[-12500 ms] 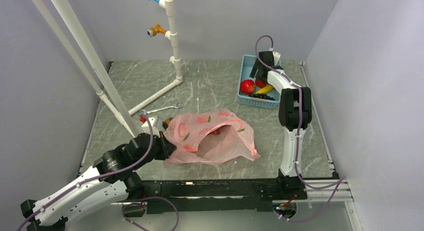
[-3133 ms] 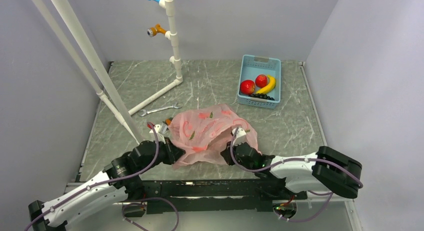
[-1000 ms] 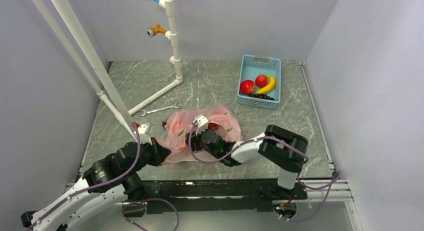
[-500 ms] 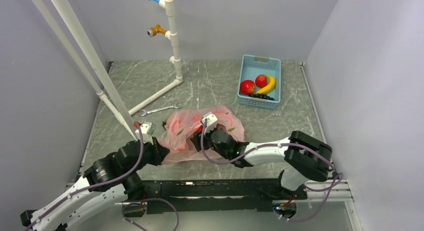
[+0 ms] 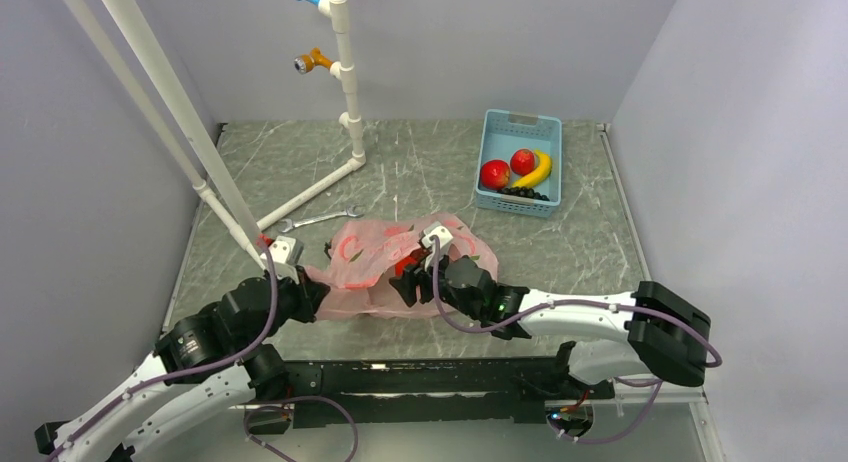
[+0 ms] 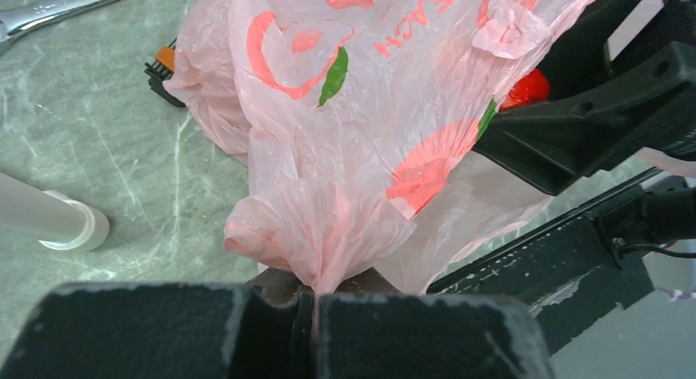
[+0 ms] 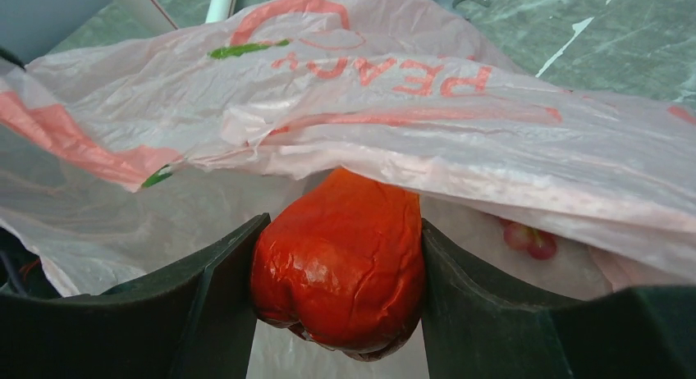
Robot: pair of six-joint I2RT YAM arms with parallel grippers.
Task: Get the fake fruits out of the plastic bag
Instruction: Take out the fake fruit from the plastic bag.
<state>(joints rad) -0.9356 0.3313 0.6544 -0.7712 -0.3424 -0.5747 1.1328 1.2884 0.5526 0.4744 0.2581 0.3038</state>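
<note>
The pink plastic bag (image 5: 362,254) lies crumpled on the table's near middle. My left gripper (image 5: 312,294) is shut on a bunched corner of the plastic bag (image 6: 353,133), the film pinched between the jaws of this gripper (image 6: 314,301). At the bag's mouth on the right, my right gripper (image 5: 410,278) is shut on a glossy red fake fruit (image 5: 405,267). In the right wrist view that fruit (image 7: 341,260) fills the gap of the gripper (image 7: 338,293), just under the bag's upper film (image 7: 410,108). A few reddish grapes (image 7: 525,237) lie deeper inside.
A blue basket (image 5: 522,119) at the back right holds two red fruits, a banana and black grapes. A wrench (image 5: 318,219) lies behind the bag. White pipe framing (image 5: 345,82) stands at the back left. A small orange-black object (image 6: 162,67) lies against the bag.
My right gripper has drawn back to the right, out toward the bag's mouth, with the red fruit between its jaws. The left gripper has kept its pinch on the bag.
</note>
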